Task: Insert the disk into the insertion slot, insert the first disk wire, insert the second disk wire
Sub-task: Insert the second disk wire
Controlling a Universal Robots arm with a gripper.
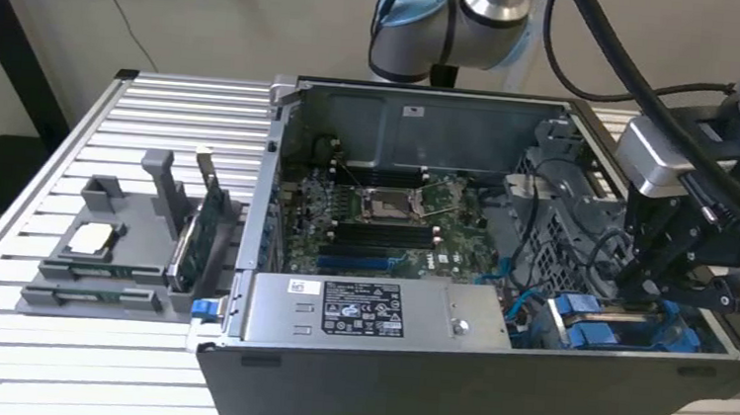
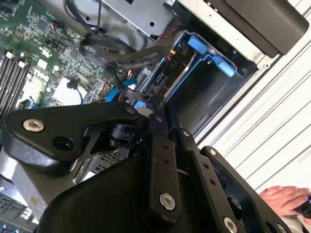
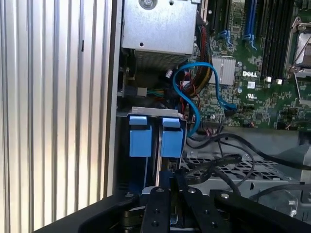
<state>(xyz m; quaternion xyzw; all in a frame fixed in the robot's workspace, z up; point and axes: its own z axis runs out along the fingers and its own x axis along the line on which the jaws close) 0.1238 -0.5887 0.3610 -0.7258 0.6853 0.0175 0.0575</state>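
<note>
We see one gripper (image 1: pixel 675 281) low over the one insertion slot (image 1: pixel 625 332) at the open case's (image 1: pixel 462 383) corner. The one disk (image 3: pixel 158 150) sits there between two blue tabs (image 3: pixel 140 136). Its fingers are nearly shut.

Matt grey metal case (image 1: pixel 462 383), ribbed bare-metal table (image 1: pixel 53 371), bright blue smooth plastic disk (image 3: pixel 150 136) rails.

The case (image 1: pixel 463 373) sits on the table (image 1: pixel 16 338); the slot (image 1: pixel 625 332) is in its corner on the exterior view's right, the tool (image 1: pixel 661 285) just above.
</note>
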